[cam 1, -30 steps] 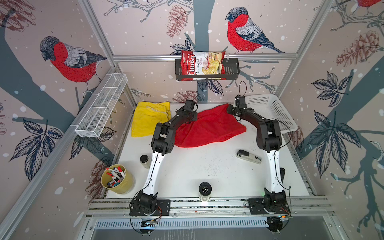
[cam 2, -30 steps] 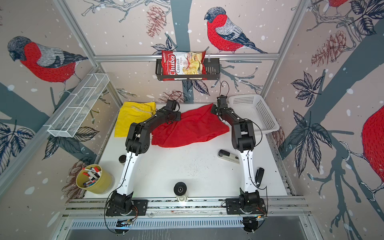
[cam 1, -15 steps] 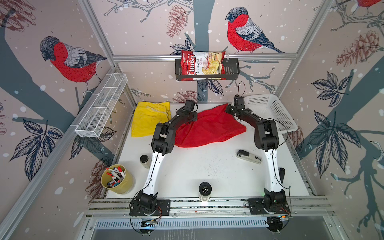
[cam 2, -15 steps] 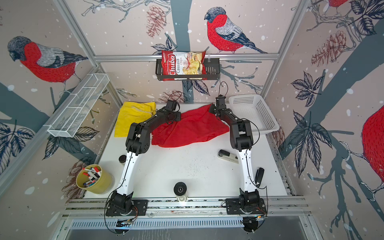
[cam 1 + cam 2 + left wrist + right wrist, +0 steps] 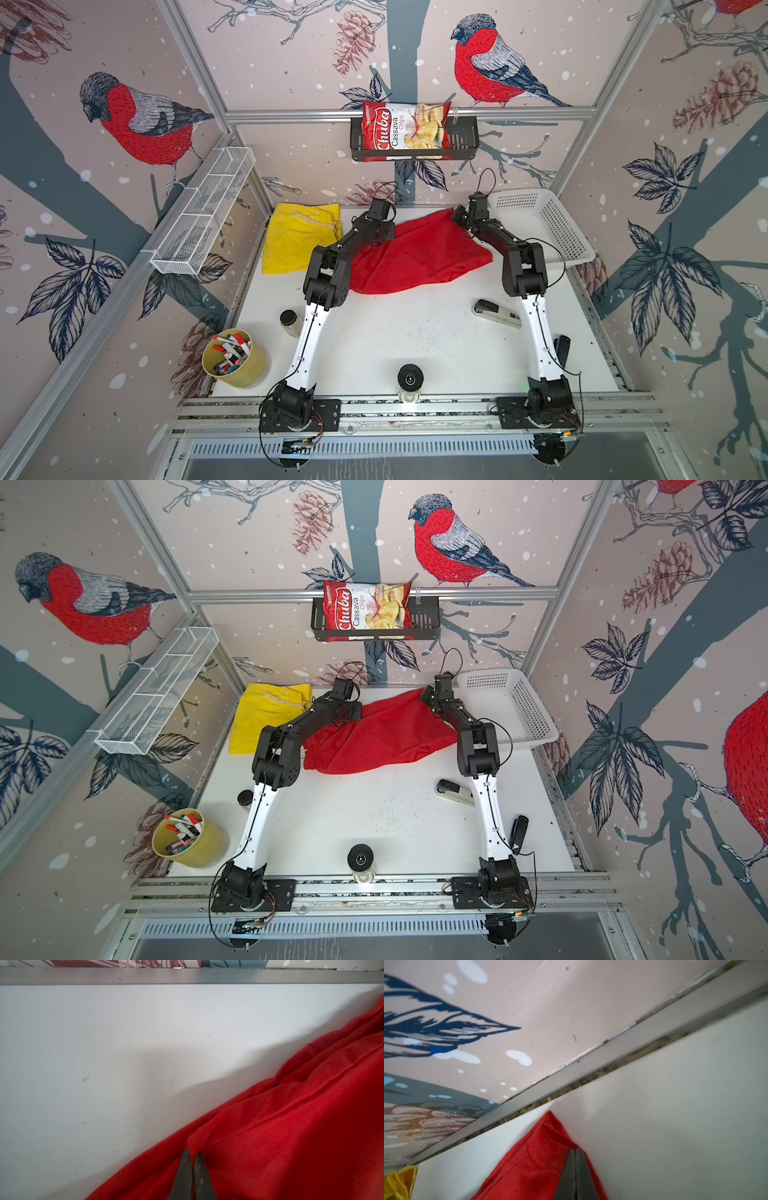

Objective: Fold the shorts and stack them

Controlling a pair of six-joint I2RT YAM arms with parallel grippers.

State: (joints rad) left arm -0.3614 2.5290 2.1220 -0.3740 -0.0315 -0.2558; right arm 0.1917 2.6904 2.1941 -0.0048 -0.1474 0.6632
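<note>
The red shorts [image 5: 419, 255] [image 5: 376, 737] lie rumpled across the back middle of the white table. My left gripper [image 5: 391, 233] [image 5: 355, 711] is at their back left edge. In the left wrist view it [image 5: 193, 1152] is shut on a raised fold of the red cloth [image 5: 291, 1136]. My right gripper [image 5: 455, 216] [image 5: 425, 696] is at their back right corner; in the right wrist view it [image 5: 575, 1150] is shut on that red corner [image 5: 537, 1157]. The yellow shorts [image 5: 299, 239] [image 5: 266, 717] [image 5: 398, 1184] lie flat at the back left, untouched.
A white lattice basket [image 5: 540, 224] stands at the back right beside the right arm. A stapler [image 5: 496, 313], a small jar [image 5: 289, 322], a yellow cup of markers [image 5: 232, 353] and a black object [image 5: 562, 349] sit nearer the front. The back rail [image 5: 187, 975] is close behind both grippers.
My right gripper has shut on the red shorts' back right corner and come down and shifted slightly left. The left gripper has stayed shut on the cloth.
</note>
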